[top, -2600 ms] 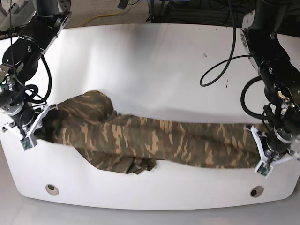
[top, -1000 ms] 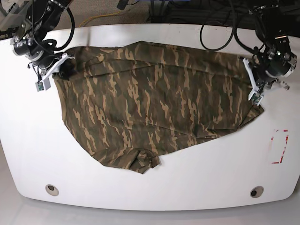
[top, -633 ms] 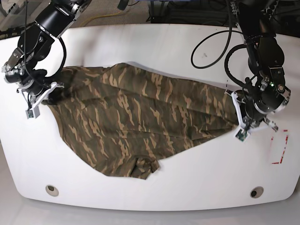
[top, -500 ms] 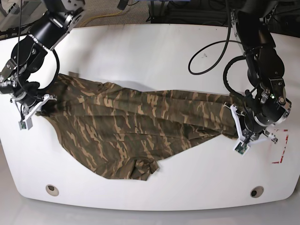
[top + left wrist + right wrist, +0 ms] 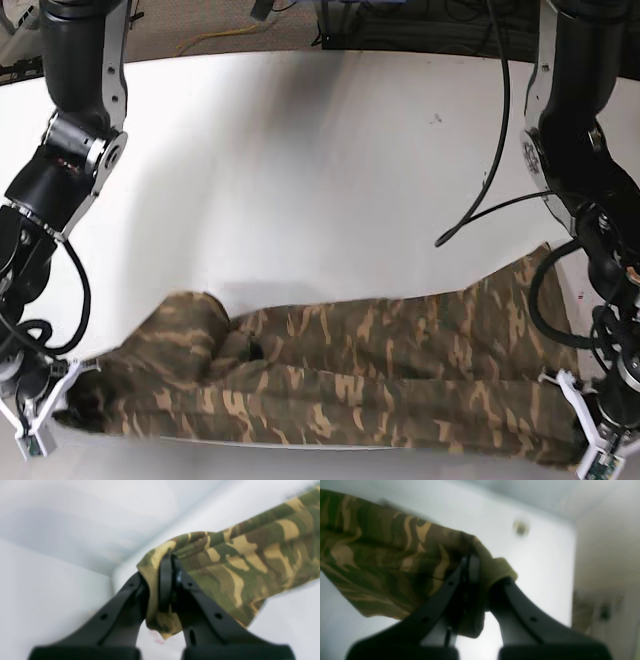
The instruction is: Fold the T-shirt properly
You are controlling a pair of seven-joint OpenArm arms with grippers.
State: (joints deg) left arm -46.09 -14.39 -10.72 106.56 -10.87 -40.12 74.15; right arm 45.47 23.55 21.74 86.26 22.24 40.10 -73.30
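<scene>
The camouflage T-shirt [image 5: 330, 385] hangs stretched in a long, bunched band high over the white table's front part, with a humped fold at its left. My left gripper [image 5: 586, 446], at the base view's lower right, is shut on one end of the cloth. The left wrist view shows that gripper [image 5: 169, 563] pinching a folded edge of the T-shirt [image 5: 250, 555]. My right gripper [image 5: 48, 412], at the lower left, is shut on the other end. Its fingertips [image 5: 471, 566] show in the right wrist view, clamped on a bunched corner of the T-shirt [image 5: 382, 550].
The white table [image 5: 300, 170] spreads behind the shirt. A black cable [image 5: 480, 215] loops down from the arm on the right. A round hole [image 5: 520, 527] in the tabletop shows beyond the right gripper. Both arms reach down from the back corners.
Both grippers have moved toward the table's front edge, still holding the shirt's ends. The shirt went from a spread sheet at mid-table to a narrow, stretched band near the front.
</scene>
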